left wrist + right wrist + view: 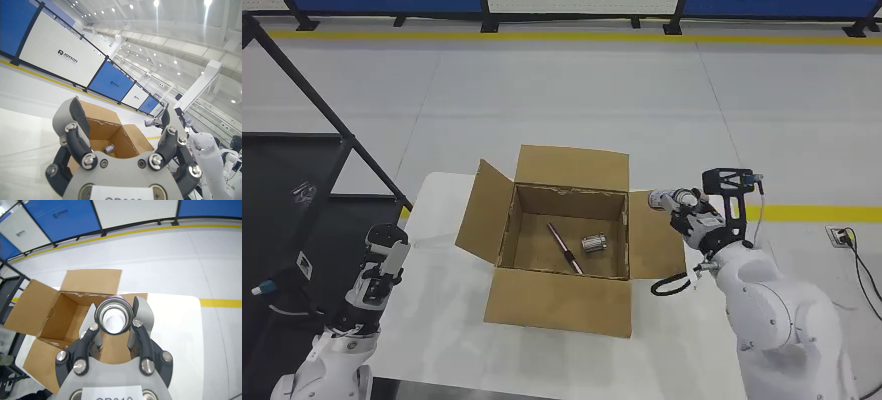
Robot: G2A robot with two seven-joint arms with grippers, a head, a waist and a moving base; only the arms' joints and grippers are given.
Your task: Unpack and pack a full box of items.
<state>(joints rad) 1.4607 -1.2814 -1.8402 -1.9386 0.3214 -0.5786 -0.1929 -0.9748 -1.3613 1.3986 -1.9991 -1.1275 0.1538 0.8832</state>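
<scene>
A: Nearest the lens, right wrist view: right gripper (114,311). Fingers are clamped on a can (113,321), one on each side of its body. The can's hollow base faces the camera.

B: Left wrist view: left gripper (121,104). Fingers are spread wide with nothing between them. From above it sits by the table's left edge, well apart from the box and pointed up and toward the far side.

A: Now by size. Table (442,330): white top, rounded corners. The box stands on it near the middle.

B: Box (557,300): brown cardboard, top open, flaps (572,165) folded outward on all four sides. Torn edges show along the inner rim.

A: Can position: held in the air over the far end of the right-hand flap, outside the cavity. It lies roughly level, with its far end toward the box. A purple band shows near that end.

B: Inside, on the box floor: a dark rod (564,247) lying slantwise.

A: Smallest item: a metal pulley (593,242), just beside the rod on its right. The two do not touch.
</scene>
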